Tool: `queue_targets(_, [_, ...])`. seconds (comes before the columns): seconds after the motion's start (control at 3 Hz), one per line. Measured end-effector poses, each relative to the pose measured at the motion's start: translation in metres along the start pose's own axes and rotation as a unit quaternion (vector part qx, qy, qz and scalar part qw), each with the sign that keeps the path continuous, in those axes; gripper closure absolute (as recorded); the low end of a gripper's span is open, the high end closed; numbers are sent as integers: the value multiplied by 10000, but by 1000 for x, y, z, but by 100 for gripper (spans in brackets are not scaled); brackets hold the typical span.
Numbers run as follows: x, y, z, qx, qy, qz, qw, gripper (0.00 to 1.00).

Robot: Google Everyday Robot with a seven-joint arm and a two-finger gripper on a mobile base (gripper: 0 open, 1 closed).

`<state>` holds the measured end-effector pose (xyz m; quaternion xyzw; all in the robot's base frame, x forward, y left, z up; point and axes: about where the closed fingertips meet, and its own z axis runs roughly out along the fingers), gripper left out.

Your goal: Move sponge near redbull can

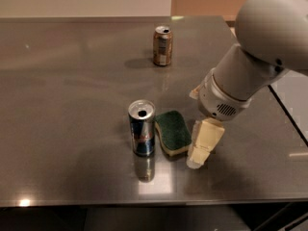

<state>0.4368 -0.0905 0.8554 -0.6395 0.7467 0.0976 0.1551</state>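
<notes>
The sponge (173,131) lies flat on the counter (72,105), a brushed, dull-grey metal surface that gives soft reflections. Its dark green scrubbing face is turned up, coarse and matt, and a pale yellow body shows as a thin band along the near edge. Its outline is wavy and rounded at the corners. It sits just to the right of the redbull can (142,129), very close to it, though whether the two touch cannot be told. The redbull can stands upright, a slim blue-and-silver cylinder with a red mark on its side and a shiny silver top with a dark opening. Its reflection falls on the counter below it. The pincer (197,126) is low over the counter just right of the sponge and stands wide, holding nothing. One blocky, cream-coloured finger (204,141) slants down beside the sponge's right edge, and a small pale tip of the other shows at the far side of the wrist. Above it the arm (250,66) is smooth, white and rounded, with a small vent grille near the wrist. Well back on the counter a shorter brown-gold can (162,45) stands upright, apart from the rest.
</notes>
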Motion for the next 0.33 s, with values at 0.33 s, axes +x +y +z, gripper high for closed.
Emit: queue_targets(0.33, [0, 0, 0, 0, 0, 0, 10000, 0])
